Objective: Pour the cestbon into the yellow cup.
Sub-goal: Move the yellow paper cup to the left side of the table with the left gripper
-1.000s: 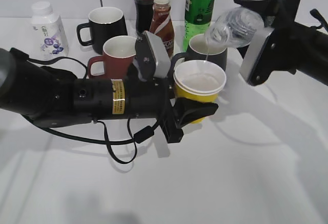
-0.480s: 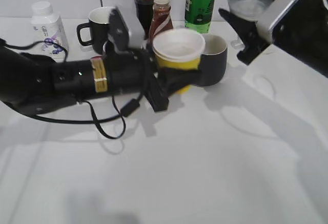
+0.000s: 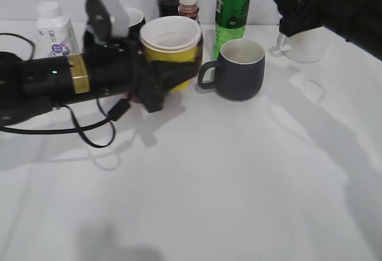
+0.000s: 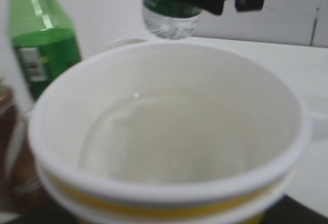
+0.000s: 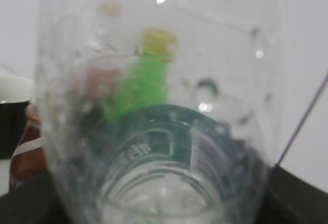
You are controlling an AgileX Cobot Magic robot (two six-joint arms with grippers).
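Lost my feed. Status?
Left gripper holds yellow cup, water inside. Right gripper holds water bottle, clear of cup. Nothing between.

yellow cup [image 3: 171, 51]: upright, water inside, raised | cestbon [image 4: 169, 21]: clear, apparently upright, raised

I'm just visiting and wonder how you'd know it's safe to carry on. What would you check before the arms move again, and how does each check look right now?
1. Left gripper has firm hold of the yellow cup: ok, clamped around its lower half.
2. Cup upright: ok, rim looks level.
3. Water in the cup: ok, the left wrist view shows clear liquid inside.
4. Right gripper holds the cestbon: ok, the bottle fills the right wrist view.
5. Bottle clear of the cup: ok, it is far right, at the top edge.
6. Landing spot for the cup free: cannot tell, the arm hides the table and mugs behind it.
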